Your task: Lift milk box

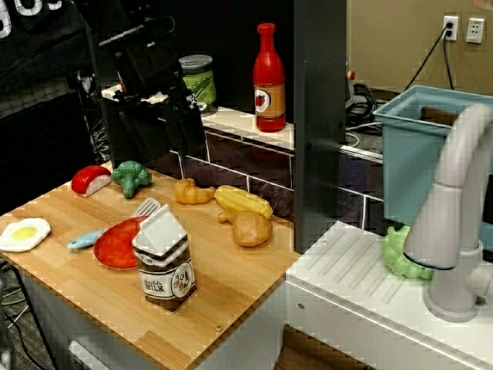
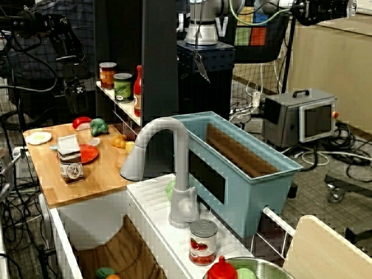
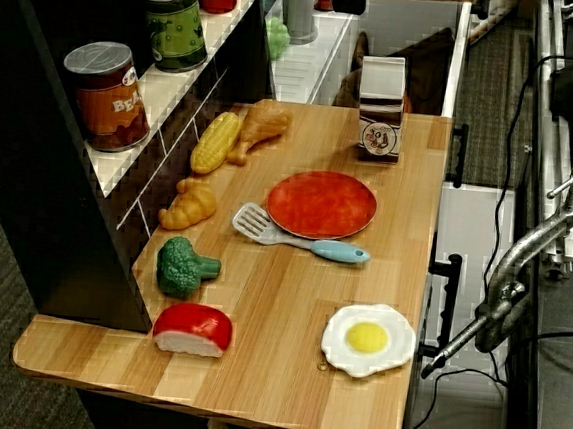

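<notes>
— Nothing of the lift is done, as I read it; from the front camera the milk box point(image 1: 164, 257) stands upright on the wooden counter point(image 1: 231, 293), near its front edge, just right of the red plate point(image 1: 117, 244); the gripper point(image 1: 154, 96) hangs far back by the shelf, well apart from it.

— Is it clenched or released?

— I cannot tell; it is a dark mass there; it holds nothing I can see, though.

— And the side camera?

— Same story; the carton sits on the board beside the plate; the whole approach, grasp and raise are left, I'd judge. The blue bin point(image 2: 244, 174) shows only a brown liner inside; the metal bowl point(image 2: 273, 270) at the near edge holds something pale green and a red top.

— The overhead one?

— The carton stands at the far end of the board, untouched; the plate is bare, a spatula point(image 3: 294, 237) touching its rim; two cans point(image 3: 139, 61) stand shut on the shelf; no arm in sight.
</notes>
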